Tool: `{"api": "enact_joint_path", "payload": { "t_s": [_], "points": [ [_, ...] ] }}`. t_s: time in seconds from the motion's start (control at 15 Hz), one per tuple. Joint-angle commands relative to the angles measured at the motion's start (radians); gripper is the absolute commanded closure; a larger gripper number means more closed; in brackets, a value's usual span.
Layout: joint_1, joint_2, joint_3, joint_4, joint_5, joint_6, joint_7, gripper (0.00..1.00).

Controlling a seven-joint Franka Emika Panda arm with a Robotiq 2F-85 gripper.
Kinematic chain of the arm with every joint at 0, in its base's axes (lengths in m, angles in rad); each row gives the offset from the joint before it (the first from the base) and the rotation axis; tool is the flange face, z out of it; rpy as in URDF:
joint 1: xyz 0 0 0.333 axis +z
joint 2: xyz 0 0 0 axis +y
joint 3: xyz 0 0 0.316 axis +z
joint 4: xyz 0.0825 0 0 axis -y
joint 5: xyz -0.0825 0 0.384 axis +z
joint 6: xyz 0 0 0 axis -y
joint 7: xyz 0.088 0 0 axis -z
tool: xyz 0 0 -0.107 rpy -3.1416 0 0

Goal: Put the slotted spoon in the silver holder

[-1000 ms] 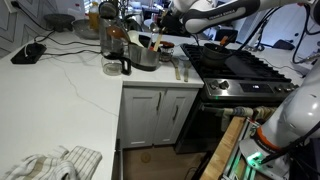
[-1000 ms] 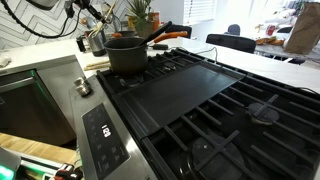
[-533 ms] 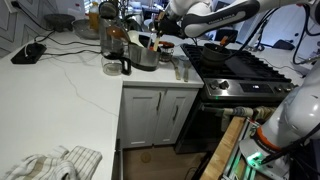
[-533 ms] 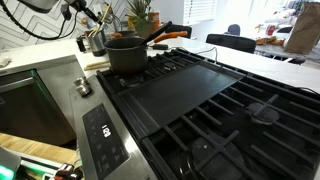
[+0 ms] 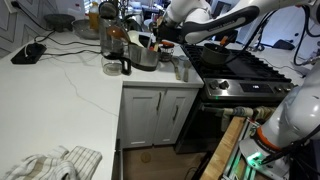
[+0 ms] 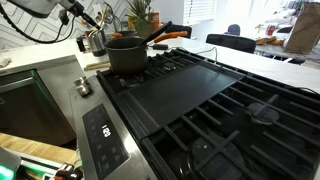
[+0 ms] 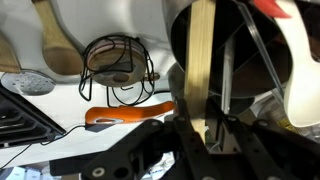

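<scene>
My gripper [image 7: 198,125] is shut on the handle of the pale wooden slotted spoon [image 7: 203,50]. In the wrist view the handle runs up over the dark opening of the silver holder [image 7: 238,40]. In an exterior view the gripper [image 5: 160,35] hovers just above and beside the silver holder [image 5: 145,55] on the white counter. In the exterior view over the stove, the spoon [image 6: 92,16] hangs tilted above the holder [image 6: 96,43]. The spoon's head is hidden.
A glass jug with a black handle [image 5: 115,55] stands next to the holder. Another pale wooden utensil [image 7: 55,40], a black wire piece [image 7: 115,60] and an orange-handled tool [image 7: 125,113] are nearby. A dark pot [image 6: 128,55] sits on the stove [image 5: 240,70].
The arm has shifted a little toward the holder, carrying the spoon; in the stove-side exterior view the gripper has moved left and down slightly.
</scene>
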Motion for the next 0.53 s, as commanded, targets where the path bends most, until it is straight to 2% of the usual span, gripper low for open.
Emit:
{"api": "enact_joint_path", "payload": {
  "t_s": [0.0, 0.2, 0.27, 0.33, 0.4, 0.47],
  "points": [
    [0.013, -0.025, 0.001, -0.047, -0.033, -0.021, 0.036, 0.94],
    [0.032, -0.033, -0.014, -0.053, -0.017, -0.022, 0.022, 0.94],
    [0.033, -0.036, -0.013, -0.057, -0.01, -0.017, 0.02, 0.91],
    [0.033, -0.046, -0.012, -0.062, -0.002, -0.024, 0.011, 0.52],
    [0.033, -0.054, -0.009, -0.067, 0.01, -0.023, 0.001, 0.52],
    [0.032, -0.067, -0.007, -0.076, 0.02, -0.024, -0.006, 0.46]
  ]
}}
